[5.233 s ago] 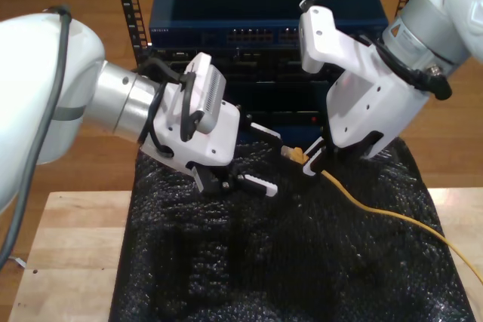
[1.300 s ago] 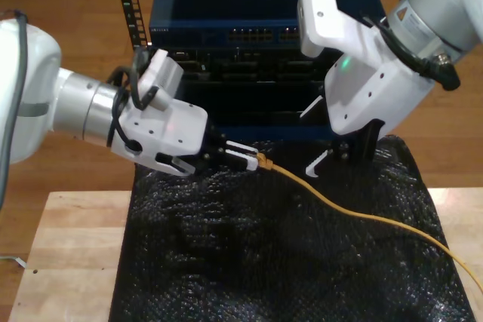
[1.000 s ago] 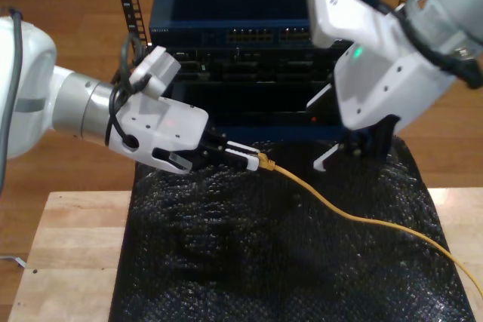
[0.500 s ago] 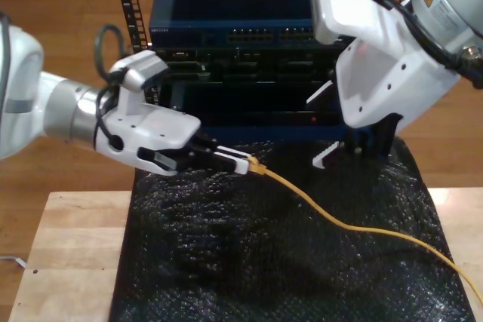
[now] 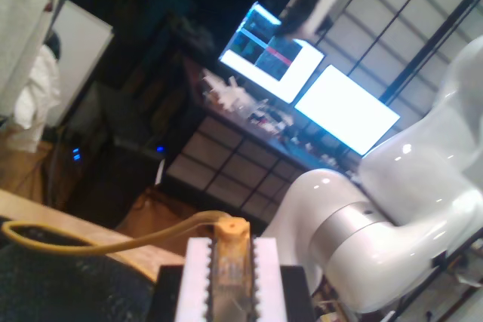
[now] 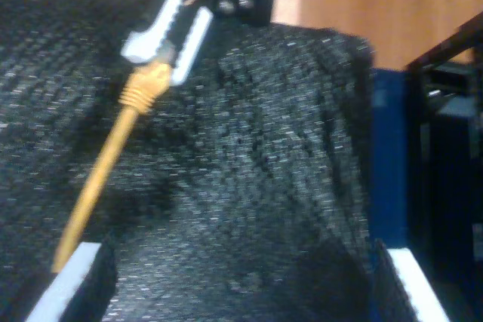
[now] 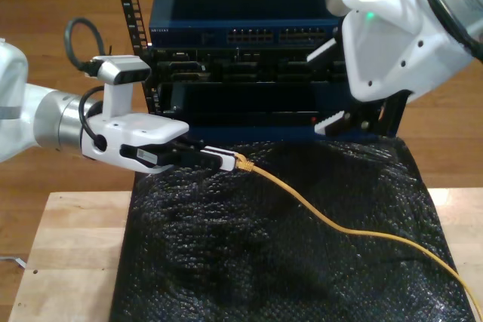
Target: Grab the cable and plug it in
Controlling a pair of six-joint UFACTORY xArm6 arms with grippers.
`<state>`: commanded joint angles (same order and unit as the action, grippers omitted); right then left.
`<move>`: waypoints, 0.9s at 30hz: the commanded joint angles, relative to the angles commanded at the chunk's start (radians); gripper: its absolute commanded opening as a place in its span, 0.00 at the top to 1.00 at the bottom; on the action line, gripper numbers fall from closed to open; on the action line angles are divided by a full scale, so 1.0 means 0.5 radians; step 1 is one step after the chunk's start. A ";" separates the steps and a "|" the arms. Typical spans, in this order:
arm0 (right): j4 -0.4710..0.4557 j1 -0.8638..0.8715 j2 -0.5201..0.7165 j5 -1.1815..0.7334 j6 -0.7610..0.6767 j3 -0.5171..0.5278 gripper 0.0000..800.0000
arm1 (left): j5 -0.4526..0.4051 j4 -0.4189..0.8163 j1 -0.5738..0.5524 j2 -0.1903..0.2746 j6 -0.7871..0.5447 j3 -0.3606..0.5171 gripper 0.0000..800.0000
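Observation:
The yellow-orange cable (image 7: 317, 213) runs across the black mat from the exterior view's lower right up to its plug end (image 7: 243, 163). My first gripper (image 7: 223, 158), on the arm at the exterior view's left, is shut on that plug end, and it is held above the mat. The first wrist view shows the orange boot (image 5: 229, 230) pinched between the white pads of my first gripper (image 5: 230, 277). My second gripper (image 7: 327, 88) hangs open in front of the rack at the exterior view's upper right, apart from the cable (image 6: 106, 164). Its fingers (image 6: 72, 284) hold nothing.
A blue network switch (image 7: 249, 35) with a row of ports sits in a black rack behind the mat. The black bubble-textured mat (image 7: 264, 262) covers a wooden table (image 7: 68, 262). Monitors (image 5: 343, 107) and the other arm's white body (image 5: 377, 216) show in the first wrist view.
The cable's plug end passed from my second gripper to my first. My first gripper then levelled out and drew toward the exterior view's left, while my second gripper rose, open.

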<state>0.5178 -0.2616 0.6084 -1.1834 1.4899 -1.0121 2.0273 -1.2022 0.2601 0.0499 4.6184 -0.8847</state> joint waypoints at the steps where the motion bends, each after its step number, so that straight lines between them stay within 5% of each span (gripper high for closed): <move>1: 0.003 -0.009 0.003 0.003 0.003 -0.003 0.01 | 0.012 -0.009 0.003 -0.012 0.000 -0.003 1.00; 9: 0.040 -0.181 0.077 0.089 0.117 0.006 0.01 | 0.101 -0.092 0.031 -0.077 0.000 -0.006 1.00; 27: 0.055 -0.657 0.249 0.810 0.285 0.374 0.04 | 0.359 -0.282 0.101 -0.196 0.003 -0.018 1.00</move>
<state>0.5455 -0.5900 0.7327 -0.7783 1.6326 -0.8249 2.2068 -1.3433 0.3107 -0.0483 4.6199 -0.8940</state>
